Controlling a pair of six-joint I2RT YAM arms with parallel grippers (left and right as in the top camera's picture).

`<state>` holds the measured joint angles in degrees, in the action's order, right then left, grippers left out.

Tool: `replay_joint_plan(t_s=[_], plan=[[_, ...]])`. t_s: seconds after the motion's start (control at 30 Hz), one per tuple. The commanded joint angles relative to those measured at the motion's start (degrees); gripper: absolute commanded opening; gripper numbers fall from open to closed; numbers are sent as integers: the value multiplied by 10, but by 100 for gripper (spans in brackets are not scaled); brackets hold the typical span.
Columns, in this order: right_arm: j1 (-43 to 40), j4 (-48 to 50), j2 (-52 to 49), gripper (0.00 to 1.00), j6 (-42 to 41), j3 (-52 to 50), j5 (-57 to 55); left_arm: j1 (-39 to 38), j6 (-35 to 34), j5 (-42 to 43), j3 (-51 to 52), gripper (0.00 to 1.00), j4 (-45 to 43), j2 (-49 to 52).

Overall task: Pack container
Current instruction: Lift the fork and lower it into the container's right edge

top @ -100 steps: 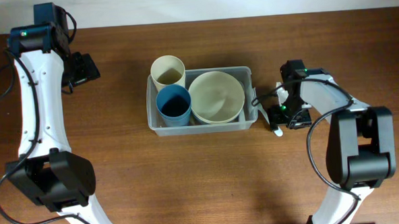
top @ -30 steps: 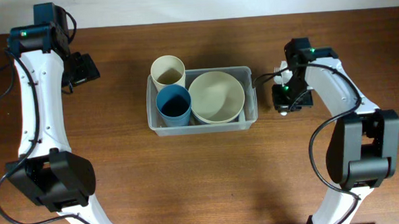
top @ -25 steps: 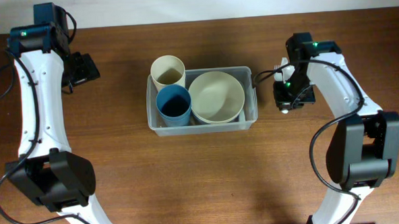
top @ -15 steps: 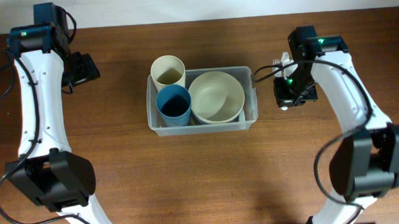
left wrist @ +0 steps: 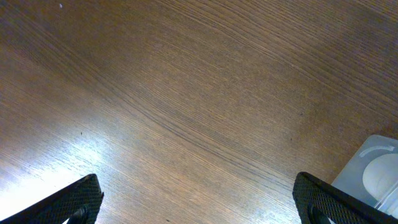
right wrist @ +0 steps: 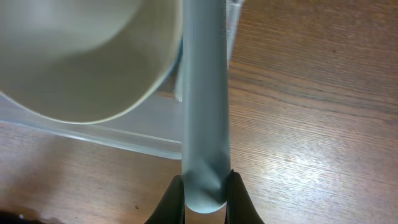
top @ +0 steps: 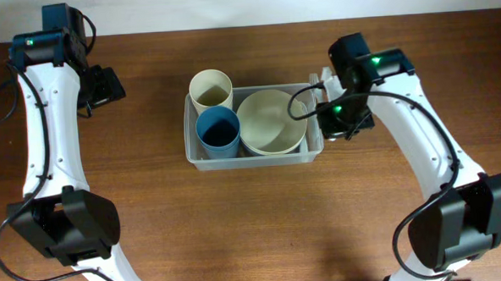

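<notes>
The container (top: 251,161) is a clear plastic bin at mid-table holding a cream bowl (top: 271,121), a blue cup (top: 218,132) and a cream cup (top: 211,90). My right gripper (top: 334,120) hangs at the bin's right end, shut on a pale grey utensil handle (right wrist: 204,93). In the right wrist view the right gripper (right wrist: 204,193) pinches the handle's rounded end. The handle runs across the container's right wall (right wrist: 124,140) beside the bowl (right wrist: 81,56); its head is hidden. My left gripper (top: 104,86) stays far left, and in its wrist view the left gripper (left wrist: 199,199) is open over bare wood.
The brown wooden table (top: 255,233) stretches all round the bin. A pale plastic corner (left wrist: 376,174) shows at the lower right of the left wrist view. A black cable (top: 304,100) loops from the right arm over the bin's right end.
My right arm has swung left with the utensil, from beside the bin's right end to over its right wall. The left arm has not moved.
</notes>
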<state>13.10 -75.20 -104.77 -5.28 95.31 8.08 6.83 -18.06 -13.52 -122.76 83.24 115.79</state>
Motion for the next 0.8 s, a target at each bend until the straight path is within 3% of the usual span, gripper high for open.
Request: replay_joint_plan(t_s=[0.0, 0.73, 0.77], plan=[[9, 6, 9, 8, -24, 6, 5, 2, -8, 2, 1, 100, -1, 5], [27, 87, 8, 8, -58, -72, 23, 2, -8, 2, 1, 100, -1, 5], [27, 88, 8, 13, -58, -72, 23, 2, -8, 2, 1, 100, -1, 5]])
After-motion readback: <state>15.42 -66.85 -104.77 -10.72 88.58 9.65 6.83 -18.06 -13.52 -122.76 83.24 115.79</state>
